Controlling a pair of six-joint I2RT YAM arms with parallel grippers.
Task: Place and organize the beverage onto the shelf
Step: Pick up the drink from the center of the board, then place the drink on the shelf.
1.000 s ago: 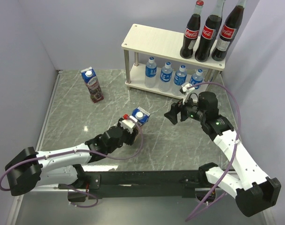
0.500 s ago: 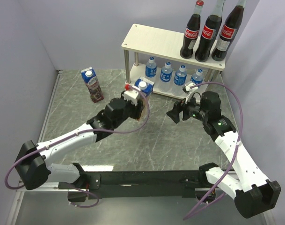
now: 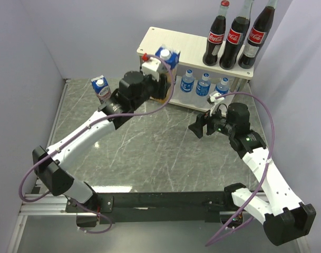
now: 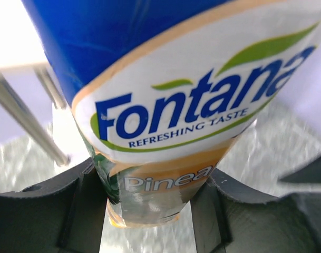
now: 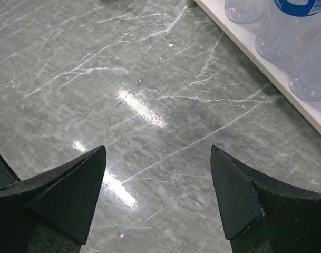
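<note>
The left end effector is clenched on the pineapple carton, its fingers pressing both sides of the pack's lower part, below the "Fontana" lettering. The carton is held in the air, tilted, at the front edge of the shelf's top board, towards its left half; whether it touches the board cannot be told. In the left wrist view a metal shelf leg shows blurred to the left of the carton. Three cola bottles stand upright in a row at the right end of the top board. On the lower board three water bottles are visible side by side, to the right of the held carton; whatever is further left is hidden by the left arm. The other carton stands on the counter to the left of the shelf, partly behind the arm. The right end effector is released and holds nothing, its jaws wide apart above the bare grey counter, near the front of the lower board and its water bottles.
</note>
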